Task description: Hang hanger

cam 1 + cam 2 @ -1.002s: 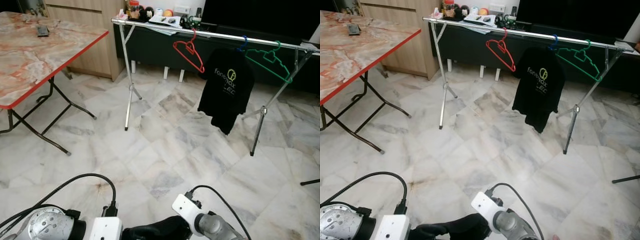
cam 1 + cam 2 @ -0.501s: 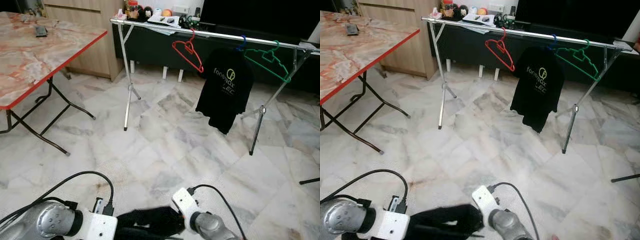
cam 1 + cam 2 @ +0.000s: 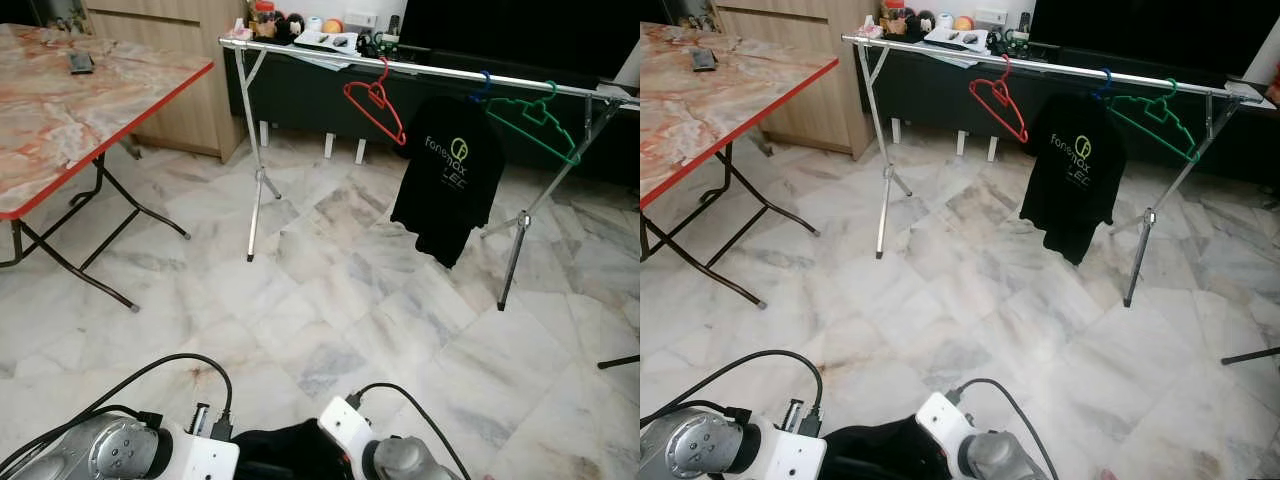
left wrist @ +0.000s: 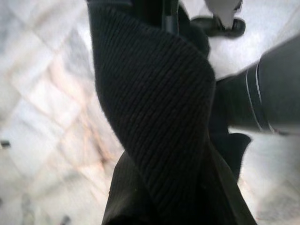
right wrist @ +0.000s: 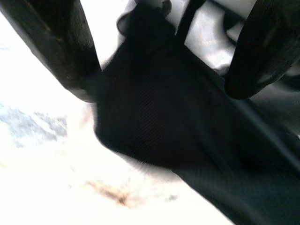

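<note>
Carefully, both grippers worked low at a black garment [image 3: 275,450]; the far rail [image 3: 440,72] needed a level approach.

In the right wrist view the right gripper [image 5: 161,51] stood wide around the cloth; I cannot tell the left gripper's state.

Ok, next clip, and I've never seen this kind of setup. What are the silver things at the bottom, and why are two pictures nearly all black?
The silver things are the two arms of a walking humanoid robot, seen from its head camera, which looks down at a marble floor. Ahead stands a metal clothes rail with a red hanger, a black T-shirt and a green hanger; a marble-patterned table is on its left. The dark pictures come from cameras on the wrists. Both look at a black garment bunched between the arms. The right gripper has its fingers apart around the cloth. The left wrist view is too close to show how the cloth is held.
</note>
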{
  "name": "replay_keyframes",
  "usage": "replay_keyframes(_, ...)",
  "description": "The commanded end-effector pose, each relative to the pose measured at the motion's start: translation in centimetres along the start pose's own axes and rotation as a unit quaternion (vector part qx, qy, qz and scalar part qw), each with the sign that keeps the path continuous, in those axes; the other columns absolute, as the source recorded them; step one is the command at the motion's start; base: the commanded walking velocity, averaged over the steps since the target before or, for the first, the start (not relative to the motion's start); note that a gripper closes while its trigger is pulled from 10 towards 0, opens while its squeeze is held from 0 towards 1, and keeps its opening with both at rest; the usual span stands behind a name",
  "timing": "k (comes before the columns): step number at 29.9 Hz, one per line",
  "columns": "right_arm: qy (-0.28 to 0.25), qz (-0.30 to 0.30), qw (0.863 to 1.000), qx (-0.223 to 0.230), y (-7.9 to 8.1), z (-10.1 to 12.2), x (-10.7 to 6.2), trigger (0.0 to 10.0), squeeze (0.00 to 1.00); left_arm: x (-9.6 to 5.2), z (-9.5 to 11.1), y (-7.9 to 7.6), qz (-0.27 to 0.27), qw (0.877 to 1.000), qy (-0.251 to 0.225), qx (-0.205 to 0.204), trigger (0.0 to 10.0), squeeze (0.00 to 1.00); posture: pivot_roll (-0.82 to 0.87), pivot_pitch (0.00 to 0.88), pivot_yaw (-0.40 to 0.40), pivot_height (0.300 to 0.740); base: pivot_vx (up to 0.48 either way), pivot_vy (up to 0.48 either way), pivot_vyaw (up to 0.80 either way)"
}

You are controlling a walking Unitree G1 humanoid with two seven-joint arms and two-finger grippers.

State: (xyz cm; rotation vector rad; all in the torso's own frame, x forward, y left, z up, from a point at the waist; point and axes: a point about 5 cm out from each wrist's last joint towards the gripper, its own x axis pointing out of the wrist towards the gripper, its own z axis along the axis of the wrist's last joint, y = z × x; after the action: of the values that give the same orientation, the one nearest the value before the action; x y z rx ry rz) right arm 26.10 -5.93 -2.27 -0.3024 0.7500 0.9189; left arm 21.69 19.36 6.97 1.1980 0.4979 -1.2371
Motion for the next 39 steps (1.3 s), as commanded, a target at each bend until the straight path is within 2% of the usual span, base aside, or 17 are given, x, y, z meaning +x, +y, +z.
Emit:
replay_keyframes(1, -0.013, 0.002, 1.000, 0.010, 0.0, 0.6, 0.1, 10.0, 0.00, 0.0, -0.6, 0.3, 0.015, 1.000, 0.024, -0.003, 10.0, 0.00, 0.20, 0.136, -0.072, 0.740, 0.000, 0.000, 0.00)
replay_keyframes(7, -0.010, 0.000, 1.000, -0.001, 0.3, 1.2, 0.4, 10.0, 0.00, 0.5, -1.4, 0.3, 0.034, 0.998, 0.050, -0.030, 10.0, 0.00, 0.20, 0.136, -0.074, 0.740, 0.000, 0.000, 0.00)
replay_keyframes(11, 0.005, -0.002, 1.000, -0.016, -1.3, -0.2, -0.8, 10.0, 0.00, 0.8, -1.6, 0.5, 0.051, 0.996, 0.055, -0.048, 10.0, 0.00, 0.20, 0.136, -0.074, 0.740, 0.000, 0.000, 0.00)
replay_keyframes(13, 0.005, -0.002, 1.000, -0.016, -1.3, -0.2, -0.8, 10.0, 0.00, 0.8, -1.6, 0.5, 0.051, 0.996, 0.055, -0.048, 10.0, 0.00, 0.20, 0.136, -0.074, 0.740, 0.000, 0.000, 0.00)
replay_keyframes(16, 0.024, -0.044, 0.998, -0.041, -2.1, -0.9, -1.2, 10.0, 0.00, 1.2, -1.6, 1.1, 0.094, 0.989, 0.044, -0.105, 10.0, 0.00, 0.20, 0.137, -0.075, 0.740, 0.000, 0.000, 0.00)
replay_keyframes(18, -0.023, -0.099, 0.995, -0.021, -3.0, 0.3, -1.4, 10.0, 0.00, 1.4, -1.6, 1.3, 0.110, 0.986, 0.039, -0.122, 10.0, 0.00, 0.20, 0.135, -0.074, 0.740, 0.000, 0.000, 0.00)
replay_keyframes(19, -0.023, -0.099, 0.995, -0.021, -3.0, 0.3, -1.4, 10.0, 0.00, 1.4, -1.6, 1.3, 0.110, 0.986, 0.039, -0.122, 10.0, 0.00, 0.20, 0.135, -0.074, 0.740, 0.000, 0.000, 0.00)
replay_keyframes(21, -0.062, -0.119, 0.991, 0.006, -3.5, 1.3, -1.6, 10.0, 0.00, 1.4, -1.7, 1.3, 0.112, 0.985, 0.038, -0.127, 10.0, 0.00, 0.20, 0.135, -0.072, 0.740, 0.000, 0.000, 0.00)
replay_keyframes(23, -0.127, -0.129, 0.983, 0.040, -4.2, 3.0, -2.0, 10.0, 0.00, 1.5, -1.7, 1.3, 0.110, 0.983, 0.037, -0.140, 10.0, 0.00, 0.20, 0.133, -0.068, 0.740, 0.000, 0.000, 0.00)
replay_keyframes(26, -0.158, -0.109, 0.981, 0.036, -4.0, 3.8, -2.1, 10.0, 0.00, 1.6, -1.6, 1.4, 0.100, 0.984, 0.027, -0.145, 10.0, 0.00, 0.19, 0.131, -0.067, 0.740, 0.000, 0.000, 0.00)
replay_keyframes(30, -0.133, 0.002, 0.989, -0.064, -2.6, 4.6, -1.7, 10.0, 0.00, 1.6, -0.6, 0.8, 0.016, 0.989, -0.010, -0.149, 10.0, 0.00, 0.18, 0.121, -0.061, 0.740, 0.000, 0.000, 0.00)
replay_keyframes(31, -0.133, 0.002, 0.989, -0.064, -2.6, 4.6, -1.7, 10.0, 0.00, 1.6, -0.6, 0.8, 0.016, 0.989, -0.010, -0.149, 10.0, 0.00, 0.18, 0.121, -0.061, 0.740, 0.000, 0.000, 0.00)
replay_keyframes(33, -0.116, 0.045, 0.987, -0.103, -2.0, 4.7, -1.6, 10.0, 0.00, 1.5, -0.1, 0.5, -0.023, 0.986, -0.025, -0.166, 10.0, 0.00, 0.18, 0.119, -0.059, 0.740, 0.000, 0.000, 0.00)
replay_keyframes(35, -0.112, 0.062, 0.985, -0.113, -1.7, 4.7, -1.5, 10.0, 0.00, 1.4, 0.4, 0.8, -0.024, 0.983, -0.045, -0.176, 10.0, 0.00, 0.18, 0.119, -0.059, 0.740, 0.000, 0.000, 0.00)
replay_keyframes(36, -0.129, 0.087, 0.980, -0.124, -3.3, 5.4, -3.0, 10.0, 0.00, 1.4, 0.9, 1.4, -0.012, 0.980, -0.069, -0.189, 10.0, 0.00, 0.17, 0.110, -0.060, 0.740, 0.000, 0.000, 0.00)
replay_keyframes(37, -0.129, 0.087, 0.980, -0.124, -3.3, 5.4, -3.0, 10.0, 0.00, 1.4, 0.9, 1.4, -0.012, 0.980, -0.069, -0.189, 10.0, 0.00, 0.17, 0.110, -0.060, 0.740, 0.000, 0.000, 0.00)
replay_keyframes(39, -0.156, 0.135, 0.965, -0.163, -6.2, 7.1, -6.4, 10.0, 0.00, 1.4, 2.5, 3.7, 0.037, 0.953, -0.168, -0.249, 10.0, 0.00, 0.17, 0.100, -0.063, 0.740, 0.000, 0.000, 0.00)
